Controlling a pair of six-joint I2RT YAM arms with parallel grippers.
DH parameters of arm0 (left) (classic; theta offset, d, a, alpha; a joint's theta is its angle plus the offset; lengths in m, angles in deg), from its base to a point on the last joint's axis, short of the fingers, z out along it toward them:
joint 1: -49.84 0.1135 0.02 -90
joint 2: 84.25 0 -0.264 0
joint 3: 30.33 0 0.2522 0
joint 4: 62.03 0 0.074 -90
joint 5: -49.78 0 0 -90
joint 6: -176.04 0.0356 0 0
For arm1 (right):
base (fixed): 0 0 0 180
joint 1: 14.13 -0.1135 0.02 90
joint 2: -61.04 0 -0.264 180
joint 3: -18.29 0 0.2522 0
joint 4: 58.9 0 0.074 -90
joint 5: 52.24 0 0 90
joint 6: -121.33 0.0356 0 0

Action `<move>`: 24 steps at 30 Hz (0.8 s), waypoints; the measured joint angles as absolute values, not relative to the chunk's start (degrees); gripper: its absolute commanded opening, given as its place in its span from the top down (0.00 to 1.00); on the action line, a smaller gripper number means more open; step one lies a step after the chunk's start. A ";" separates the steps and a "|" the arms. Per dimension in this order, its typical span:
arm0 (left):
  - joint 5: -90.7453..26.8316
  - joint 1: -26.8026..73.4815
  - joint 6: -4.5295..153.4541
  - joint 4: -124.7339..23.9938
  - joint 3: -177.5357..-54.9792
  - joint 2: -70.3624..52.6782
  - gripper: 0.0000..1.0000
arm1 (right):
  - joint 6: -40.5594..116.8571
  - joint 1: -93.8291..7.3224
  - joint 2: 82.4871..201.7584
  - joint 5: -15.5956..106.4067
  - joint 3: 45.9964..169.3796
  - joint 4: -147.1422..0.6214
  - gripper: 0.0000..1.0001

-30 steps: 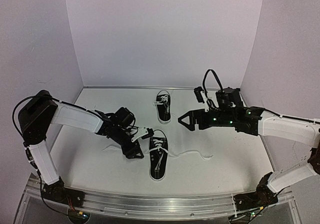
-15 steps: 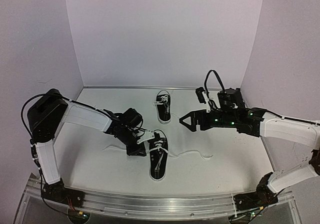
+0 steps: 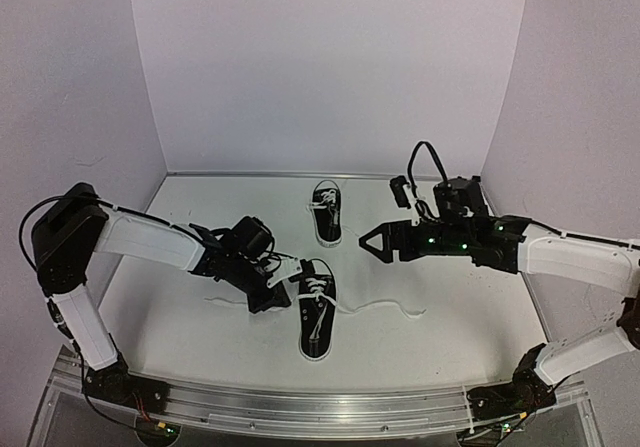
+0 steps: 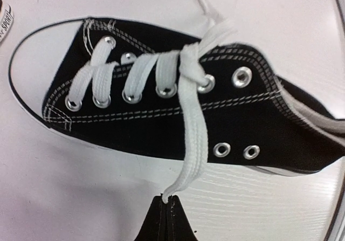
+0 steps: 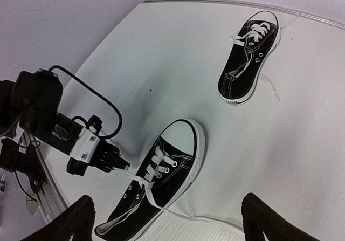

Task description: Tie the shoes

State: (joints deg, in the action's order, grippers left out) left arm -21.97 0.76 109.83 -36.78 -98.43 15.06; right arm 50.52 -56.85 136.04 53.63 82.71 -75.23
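Two black shoes with white laces lie on the white table. The near shoe (image 3: 316, 319) (image 4: 178, 117) (image 5: 161, 181) points its toe away from the arm bases. My left gripper (image 3: 284, 298) (image 4: 167, 199) sits at its left side, shut on the shoe's left lace (image 4: 192, 144), which runs taut from the top eyelets to the jaws. The shoe's other lace (image 3: 385, 307) trails loose to the right. The far shoe (image 3: 326, 213) (image 5: 249, 55) lies near the back wall. My right gripper (image 3: 367, 239) (image 5: 168, 200) hovers open above and right of the near shoe, holding nothing.
White walls close the table on the left, back and right. A metal rail (image 3: 320, 407) runs along the near edge between the arm bases. The left arm's wrist cable (image 5: 102, 103) loops above its gripper.
My left gripper has gone from open to shut, pinching the near shoe's left lace and drawing it taut. The right gripper has barely moved.
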 measured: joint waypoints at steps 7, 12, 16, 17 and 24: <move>-19.08 0.04 106.72 -42.88 -97.67 11.77 1.00 | 52.10 -56.85 140.92 58.41 82.71 -72.88 0.35; -18.25 -0.52 105.28 -45.22 -97.67 11.77 1.00 | 53.97 -56.88 144.24 62.66 82.71 -69.35 0.42; -17.80 -1.00 104.14 -47.73 -97.67 11.78 1.00 | 55.59 -57.22 147.23 65.25 82.71 -67.09 0.45; -17.74 -1.13 103.91 -48.36 -97.67 11.78 1.00 | 55.84 -57.46 147.94 65.69 82.71 -66.65 0.45; -17.46 -1.88 102.93 -50.86 -97.67 11.80 1.00 | 57.17 -59.61 150.83 67.68 82.72 -64.82 0.45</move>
State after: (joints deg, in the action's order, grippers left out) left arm -17.46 -1.88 102.93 -50.86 -97.67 11.80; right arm 57.17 -59.61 150.83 67.68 82.72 -64.82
